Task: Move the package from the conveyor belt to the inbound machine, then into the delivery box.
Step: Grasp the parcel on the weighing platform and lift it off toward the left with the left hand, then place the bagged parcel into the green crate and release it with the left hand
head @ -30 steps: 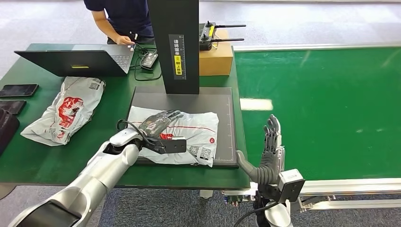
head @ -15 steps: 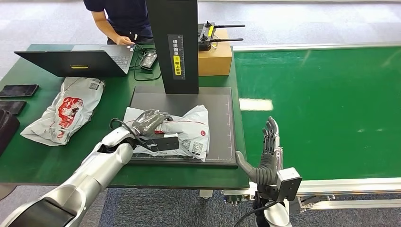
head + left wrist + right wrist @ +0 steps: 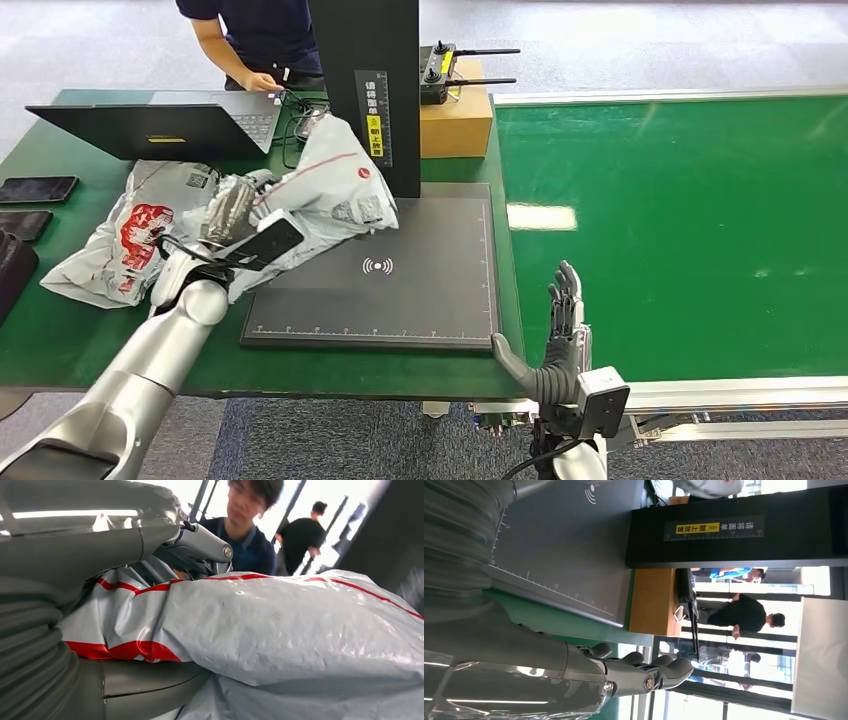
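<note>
Package [image 3: 335, 185] tilted, far end raised

Likely parcel depot — conveyor belt [image 3: 680, 230], scanner [image 3: 385, 275].

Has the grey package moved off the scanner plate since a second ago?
Yes. The left hand has lifted the package off the scanner plate, leftward and toward the laptop.
</note>
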Controlling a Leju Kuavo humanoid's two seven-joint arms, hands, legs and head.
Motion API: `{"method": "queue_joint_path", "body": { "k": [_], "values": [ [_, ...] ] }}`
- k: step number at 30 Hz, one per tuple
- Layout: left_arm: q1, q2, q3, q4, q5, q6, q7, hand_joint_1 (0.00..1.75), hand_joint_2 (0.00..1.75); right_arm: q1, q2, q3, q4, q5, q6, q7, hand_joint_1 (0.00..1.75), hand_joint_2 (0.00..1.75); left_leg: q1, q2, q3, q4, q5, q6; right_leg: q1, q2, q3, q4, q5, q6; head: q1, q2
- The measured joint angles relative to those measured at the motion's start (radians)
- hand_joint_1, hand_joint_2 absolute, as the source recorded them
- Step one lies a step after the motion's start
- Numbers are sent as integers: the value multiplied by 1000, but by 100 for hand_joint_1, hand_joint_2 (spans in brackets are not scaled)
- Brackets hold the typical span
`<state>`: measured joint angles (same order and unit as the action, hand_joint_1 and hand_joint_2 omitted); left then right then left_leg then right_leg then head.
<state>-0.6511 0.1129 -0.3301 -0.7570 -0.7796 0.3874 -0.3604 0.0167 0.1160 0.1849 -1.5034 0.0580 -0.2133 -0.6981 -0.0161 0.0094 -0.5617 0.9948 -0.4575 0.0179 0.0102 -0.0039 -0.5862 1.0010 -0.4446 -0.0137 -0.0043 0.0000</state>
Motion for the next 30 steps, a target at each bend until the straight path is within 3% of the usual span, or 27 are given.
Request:
{"method": "queue_joint_path", "body": {
  "k": [8, 16, 21, 26, 27, 30],
  "values": [
    [-44, 60, 142, -35, 57, 61, 23, 175, 175, 0, 8, 0, 2, -5, -2, 0, 0, 175, 0, 0, -1, 0, 0, 0, 0, 1, -1, 0, 0, 0, 0, 0],
    [-155, 162, 284, 87, 106, 130, 34, 175, 175, -3, 8, 0, 10, -23, -2, 0, 0, 175, 1, 1, -3, 0, 1, -1, 1, 2, -3, 1, 0, -1, 0, 0],
    [-192, 241, 373, 178, 101, 187, 77, 175, 175, -4, 8, 0, 11, -23, -4, 0, 0, 175, 1, 2, -4, 0, 1, -2, 2, 3, -5, 1, 0, -1, 0, 0],
    [-220, 301, 429, 250, 41, 239, 182, 170, 175, -4, 8, 0, 11, -19, -21, 0, 0, 175, 1, 2, -5, 0, 1, -2, 2, 2, -5, 1, -1, -1, 0, 0],
    [-227, 311, 435, 261, 23, 245, 204, 153, 175, -4, 8, 0, 11, -19, -21, 0, 0, 175, 1, 2, -5, 0, 1, -2, 2, 2, -5, 1, -1, -1, 0, 0],
    [-245, 336, 444, 291, -36, 255, 279, 31, 175, -4, 9, 0, 11, -19, -22, 0, 0, 175, 1, 1, -5, 0, 1, -2, 2, 2, -5, 1, -1, -1, 0, 0]
  ]
}}
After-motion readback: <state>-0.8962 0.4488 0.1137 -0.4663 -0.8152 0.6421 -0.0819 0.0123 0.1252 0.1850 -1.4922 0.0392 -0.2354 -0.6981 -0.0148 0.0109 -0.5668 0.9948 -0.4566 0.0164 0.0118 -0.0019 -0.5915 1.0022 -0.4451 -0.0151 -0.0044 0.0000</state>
